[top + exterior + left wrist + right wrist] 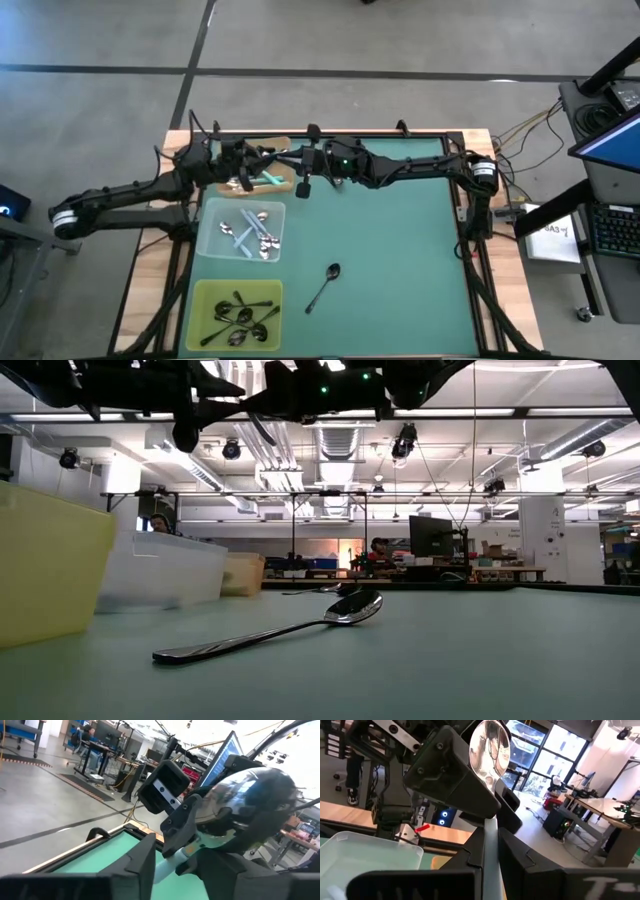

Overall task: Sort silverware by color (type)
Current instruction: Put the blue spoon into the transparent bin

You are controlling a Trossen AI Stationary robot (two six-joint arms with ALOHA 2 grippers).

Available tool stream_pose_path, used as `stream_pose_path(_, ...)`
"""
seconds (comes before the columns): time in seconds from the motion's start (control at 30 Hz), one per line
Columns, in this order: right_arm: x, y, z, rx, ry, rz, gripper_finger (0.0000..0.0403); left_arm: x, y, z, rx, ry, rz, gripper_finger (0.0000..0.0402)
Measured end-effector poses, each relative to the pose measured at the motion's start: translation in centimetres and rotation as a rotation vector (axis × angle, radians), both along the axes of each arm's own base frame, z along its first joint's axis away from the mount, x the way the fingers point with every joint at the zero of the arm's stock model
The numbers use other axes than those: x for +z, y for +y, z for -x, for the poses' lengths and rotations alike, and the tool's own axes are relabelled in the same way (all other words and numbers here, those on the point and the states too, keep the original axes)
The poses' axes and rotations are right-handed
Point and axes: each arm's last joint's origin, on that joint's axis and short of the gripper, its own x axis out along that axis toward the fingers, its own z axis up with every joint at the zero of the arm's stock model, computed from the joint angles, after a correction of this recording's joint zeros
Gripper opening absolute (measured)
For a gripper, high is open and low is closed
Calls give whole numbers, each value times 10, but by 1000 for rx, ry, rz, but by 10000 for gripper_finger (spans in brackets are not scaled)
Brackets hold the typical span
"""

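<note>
My right gripper (490, 842) is shut on a spoon with a pale handle and a shiny bowl (490, 745), high over the table's far left part (300, 170). My left gripper (185, 867) faces it from the left (262, 162), open, with a finger on either side of the spoon just behind the bowl (250, 805). A black spoon (325, 285) lies flat on the green mat, also seen close up in the low view (290, 630). My right gripper pinches the spoon's handle (490, 827) between its two fingers, the handle running along them. The fingers reach about level from the table's right. The bowl sticks out past the fingertips toward the left arm, and the spoon is lifted clear. Whether my left gripper's fingers (145, 855) touch the spoon, I cannot tell.
Three trays line the table's left side: a brown one (285, 187) with teal spoons under the grippers, a clear one (212, 240) with pale blue spoons, a yellow one (205, 300) with black spoons. The mat's right half (400, 260) is bare.
</note>
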Motion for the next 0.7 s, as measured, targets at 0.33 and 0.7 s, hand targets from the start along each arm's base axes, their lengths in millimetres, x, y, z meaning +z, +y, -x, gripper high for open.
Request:
stream_pose_path(0.33, 0, 0, 0, -7, 3, 18, 19, 1, 0, 0, 5, -1, -28, 10)
stream_pose_path(0.7, -7, -5, 4, -30, 106, -73, 118, 3, -1, 3, 13, -7, -45, 1)
